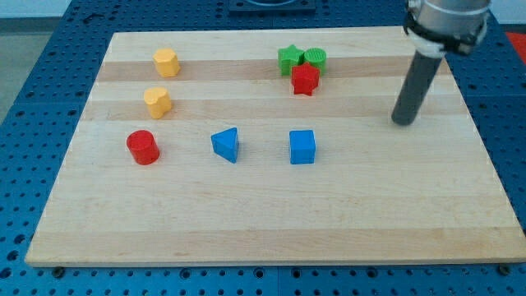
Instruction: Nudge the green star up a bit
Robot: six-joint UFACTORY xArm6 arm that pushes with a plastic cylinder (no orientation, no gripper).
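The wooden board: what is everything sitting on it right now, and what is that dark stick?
green star: 1, green, top centre, touching green cylinder
green cylinder: 1, green, right of the star
red star: 1, red, just below the green pair
yellow blocks: 2, yellow, upper left
red cylinder: 1, red, left
blue triangular block: 1, blue, centre
blue cube: 1, blue, centre
wooden board: 1, light wood
my tip: 1, dark rod end, right of all blocks, touching none
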